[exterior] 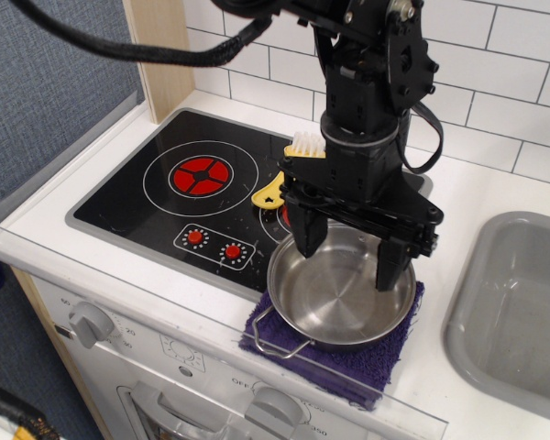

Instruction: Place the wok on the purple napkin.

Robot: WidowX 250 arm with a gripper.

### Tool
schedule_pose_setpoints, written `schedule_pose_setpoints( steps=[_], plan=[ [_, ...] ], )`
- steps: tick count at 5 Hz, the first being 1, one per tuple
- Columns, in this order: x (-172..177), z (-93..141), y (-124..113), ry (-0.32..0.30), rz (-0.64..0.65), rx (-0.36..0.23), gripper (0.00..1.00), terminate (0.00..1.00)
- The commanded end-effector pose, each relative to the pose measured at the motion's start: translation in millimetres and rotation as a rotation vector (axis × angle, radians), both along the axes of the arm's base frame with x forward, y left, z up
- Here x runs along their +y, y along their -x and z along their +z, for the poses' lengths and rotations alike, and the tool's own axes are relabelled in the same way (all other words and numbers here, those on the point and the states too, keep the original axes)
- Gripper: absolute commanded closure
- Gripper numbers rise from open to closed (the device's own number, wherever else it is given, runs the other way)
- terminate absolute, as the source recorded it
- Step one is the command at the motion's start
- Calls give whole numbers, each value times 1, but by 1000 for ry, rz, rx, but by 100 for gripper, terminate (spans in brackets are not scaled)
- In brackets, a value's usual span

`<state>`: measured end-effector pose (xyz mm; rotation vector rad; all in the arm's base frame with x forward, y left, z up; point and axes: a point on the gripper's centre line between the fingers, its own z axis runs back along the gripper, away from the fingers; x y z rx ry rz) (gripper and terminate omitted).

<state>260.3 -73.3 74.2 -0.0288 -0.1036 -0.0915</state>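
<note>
The wok (335,301), a shiny round steel pot with wire loop handles, sits on the dark purple napkin (348,356) at the counter's front edge, right of the stove. My gripper (346,259) hangs just above the pot's far half. Its two black fingers (306,240) are spread wide apart and hold nothing. The napkin shows only around the pot's front and right side.
A black stove top (165,197) with red burners lies left of the pot. A yellow brush (289,165) lies on it, partly behind my arm. A grey sink basin (518,312) is at the right. White tiled wall stands behind.
</note>
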Motion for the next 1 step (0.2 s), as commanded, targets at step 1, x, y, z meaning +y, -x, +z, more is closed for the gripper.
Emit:
schedule_pose_setpoints(
  steps=[1],
  plan=[
    [0, 10, 2, 7, -2, -32, 0, 100]
  ],
)
